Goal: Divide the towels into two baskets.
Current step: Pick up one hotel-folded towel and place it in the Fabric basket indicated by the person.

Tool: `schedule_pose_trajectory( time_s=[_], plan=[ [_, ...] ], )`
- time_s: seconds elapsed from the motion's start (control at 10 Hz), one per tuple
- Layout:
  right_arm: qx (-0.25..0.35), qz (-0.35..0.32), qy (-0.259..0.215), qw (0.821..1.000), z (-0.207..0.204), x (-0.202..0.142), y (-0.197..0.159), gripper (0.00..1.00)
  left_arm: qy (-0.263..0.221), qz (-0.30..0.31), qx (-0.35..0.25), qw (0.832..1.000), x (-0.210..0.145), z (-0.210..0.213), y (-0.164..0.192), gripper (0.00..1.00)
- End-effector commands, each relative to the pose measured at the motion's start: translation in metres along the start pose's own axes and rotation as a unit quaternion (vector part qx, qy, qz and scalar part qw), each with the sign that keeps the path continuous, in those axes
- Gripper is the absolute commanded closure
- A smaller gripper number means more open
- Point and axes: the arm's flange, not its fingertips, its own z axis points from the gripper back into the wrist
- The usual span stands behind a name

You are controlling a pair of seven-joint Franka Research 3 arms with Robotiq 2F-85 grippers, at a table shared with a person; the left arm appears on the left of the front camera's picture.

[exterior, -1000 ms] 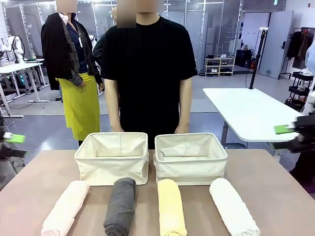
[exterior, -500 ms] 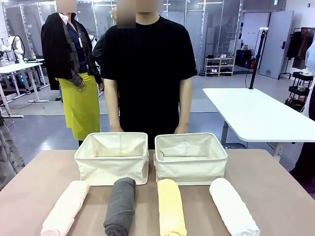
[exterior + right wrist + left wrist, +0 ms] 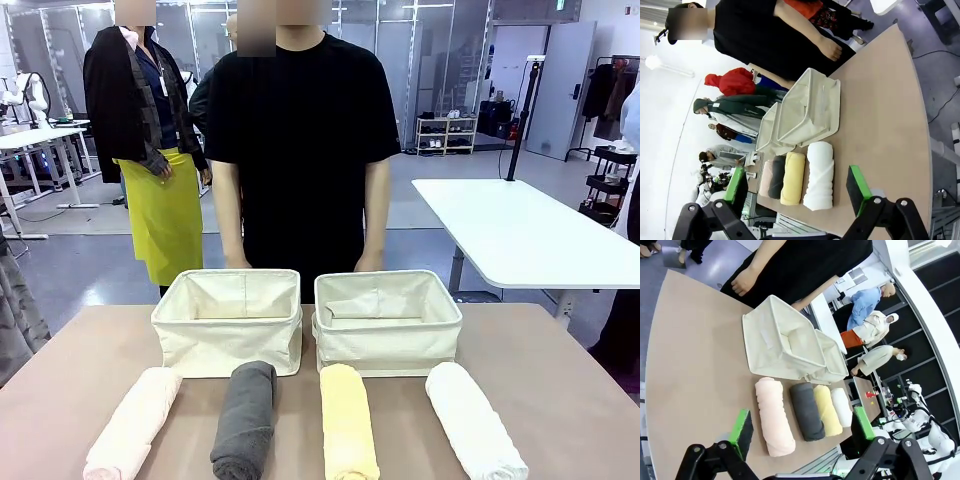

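Advice: left gripper (image 3: 802, 429) and right gripper (image 3: 796, 186) gape empty; seize pink towel (image 3: 132, 420) mid-roll, left basket (image 3: 228, 340) at one o'clock.

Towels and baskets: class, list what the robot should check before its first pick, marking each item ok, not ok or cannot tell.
1. Pink towel, grey towel, yellow towel, white towel rolled, in a row: ok.
2. Left basket, right basket upright: ok.
3. Baskets empty: ok, as far as visible.
4. Left gripper open: ok.
5. Right gripper open: ok.
6. Person's hand clear of baskets: ok.
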Motion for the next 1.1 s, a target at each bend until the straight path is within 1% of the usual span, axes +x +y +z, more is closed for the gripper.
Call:
schedule_pose_trajectory(
  time_s=[0.0, 1.0],
  plan=[
    [0.003, 0.003, 0.0, 1.0, -0.0012, 0.0008, 0.0011, 0.0, 0.003, -0.004, -0.008, 1.0, 0.0012, -0.0038, -0.0015, 0.0],
    [0.003, 0.003, 0.0, 1.0, -0.0012, 0.0008, 0.0011, 0.0, 0.003, -0.004, -0.008, 1.0, 0.0012, -0.0038, -0.0015, 0.0]
  ],
)
